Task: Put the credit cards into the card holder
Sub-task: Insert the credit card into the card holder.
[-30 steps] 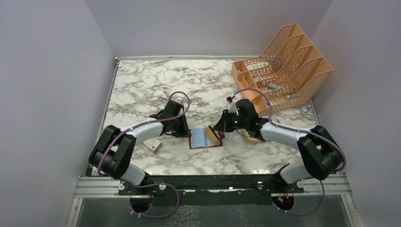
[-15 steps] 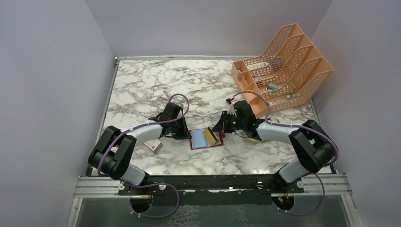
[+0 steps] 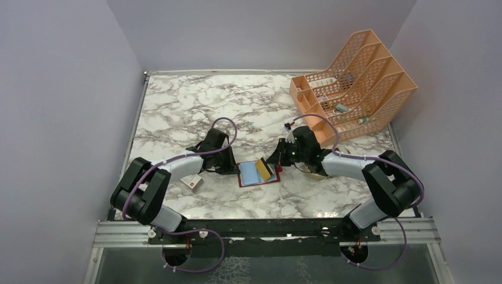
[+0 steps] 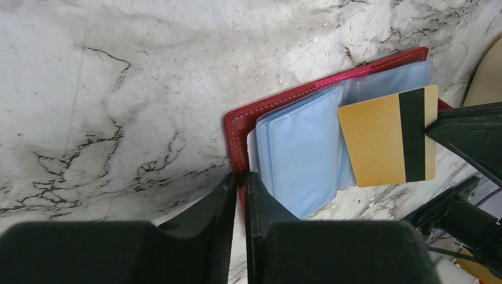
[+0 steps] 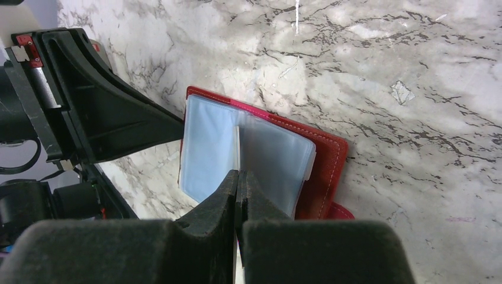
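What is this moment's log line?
left gripper: pinches card holder edge | right gripper: holds gold card | state: card over open holder, not inserted

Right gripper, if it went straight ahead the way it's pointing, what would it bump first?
Probably the pale blue plastic sleeves inside the open dark red wallet. The gold-yellow card that the right gripper pinches would touch first.

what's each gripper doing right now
left gripper: shut on the wallet edge
right gripper: shut on the gold card
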Controlling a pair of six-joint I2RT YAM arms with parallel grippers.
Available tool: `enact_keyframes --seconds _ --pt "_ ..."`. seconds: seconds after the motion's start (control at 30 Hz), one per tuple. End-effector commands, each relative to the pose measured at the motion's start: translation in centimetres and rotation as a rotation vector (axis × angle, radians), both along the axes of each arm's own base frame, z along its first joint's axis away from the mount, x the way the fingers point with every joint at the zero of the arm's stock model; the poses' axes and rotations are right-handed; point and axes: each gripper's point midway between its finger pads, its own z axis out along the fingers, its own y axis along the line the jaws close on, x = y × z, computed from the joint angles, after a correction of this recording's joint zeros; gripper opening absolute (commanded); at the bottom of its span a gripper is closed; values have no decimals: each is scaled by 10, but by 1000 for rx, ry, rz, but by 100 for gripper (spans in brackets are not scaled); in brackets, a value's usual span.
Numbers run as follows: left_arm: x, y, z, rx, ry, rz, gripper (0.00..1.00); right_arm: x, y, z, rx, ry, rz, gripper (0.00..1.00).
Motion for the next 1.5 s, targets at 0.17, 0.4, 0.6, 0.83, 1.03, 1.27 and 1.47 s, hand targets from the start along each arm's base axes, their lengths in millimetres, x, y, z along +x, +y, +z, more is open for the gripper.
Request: enact_keyframes --seconds 0.17,0.4,0.6,0.83,1.03,1.27,1.47 --pt "-14 6 -11 18 42 -7 14 1 -2 0 -1 -25 -16 1" --pt "-15 7 -12 19 43 -4 14 1 -3 -4 -5 -19 -20 1" --pt "-15 7 -12 15 43 -4 14 -2 1 -10 15 1 -8 1" --pt "-19 5 -14 -2 56 2 14 2 4 -12 46 14 -38 1" --pt "-24 4 -16 -17 66 5 14 1 6 -20 68 38 -57 1" --pt "-30 1 -18 -39 78 8 15 0 0 -23 70 39 -99 1" --pt "-31 -1 -19 -50 81 8 15 -5 5 -26 66 51 -89 1"
